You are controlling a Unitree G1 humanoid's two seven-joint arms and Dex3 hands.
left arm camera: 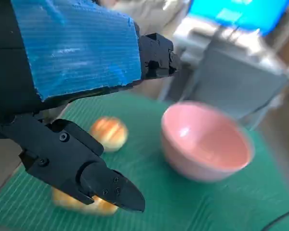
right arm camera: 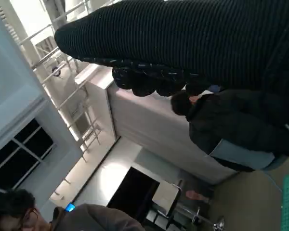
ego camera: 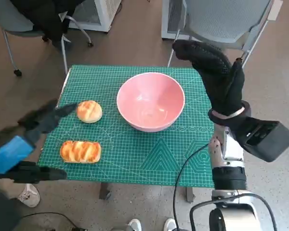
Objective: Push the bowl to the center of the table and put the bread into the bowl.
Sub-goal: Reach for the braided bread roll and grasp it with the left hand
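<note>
The pink bowl (ego camera: 151, 101) (left arm camera: 204, 142) stands empty on the green cutting mat (ego camera: 135, 159), slightly right of its middle. A round bread roll (ego camera: 89, 111) (left arm camera: 109, 132) lies to the bowl's left. A longer ridged bread (ego camera: 80, 151) (left arm camera: 82, 202) lies nearer the front left corner, partly hidden by a finger in the left wrist view. My left hand (ego camera: 33, 130) (left arm camera: 82, 96) hovers at the mat's left edge, fingers spread, pointing toward the round roll and holding nothing. My gloved right hand (ego camera: 216, 77) (right arm camera: 192, 43) is raised beside the bowl's right side, fingers stretched out, empty.
Grey chairs (ego camera: 221, 19) stand behind the table, one (ego camera: 33, 19) with a person in dark clothing sitting on it. A black cable (ego camera: 183, 173) crosses the mat's front right corner. Shoes (ego camera: 29, 195) show on the floor near the front. A person in a dark jacket (right arm camera: 236, 125) sits nearby.
</note>
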